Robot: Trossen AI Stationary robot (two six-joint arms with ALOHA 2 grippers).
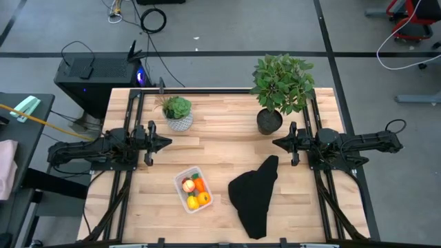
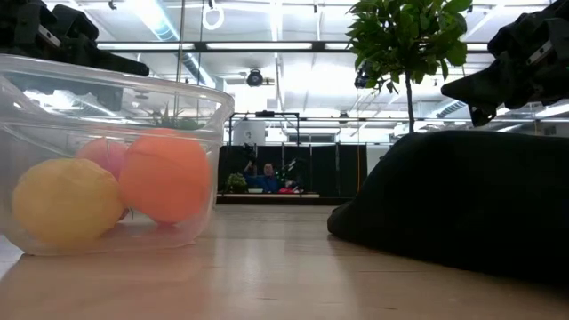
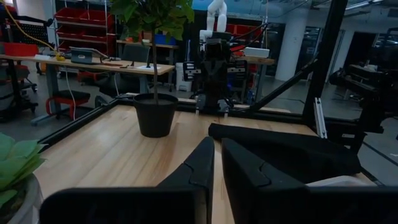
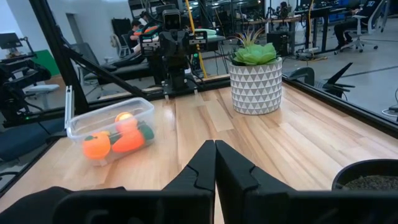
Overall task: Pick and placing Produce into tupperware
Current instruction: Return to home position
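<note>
The clear tupperware [image 1: 193,189] sits on the table near its near edge, left of centre, and holds several toy produce pieces: a peach-red one [image 1: 187,184], an orange one [image 1: 199,184], yellow ones [image 1: 198,200]. In the low view the tupperware [image 2: 107,160] shows a yellow ball [image 2: 67,201] and an orange ball [image 2: 166,176]. In the right wrist view the tupperware [image 4: 112,127] is seen too. My left gripper [image 1: 168,142] hovers at the table's left side, shut, touching nothing. My right gripper [image 1: 275,143] hovers at the right side, shut, touching nothing.
A black cloth [image 1: 255,195] lies crumpled right of the tupperware. A small plant in a white patterned pot [image 1: 178,114] stands far left; a taller plant in a black pot [image 1: 275,96] stands far right. Bare wood lies between the grippers.
</note>
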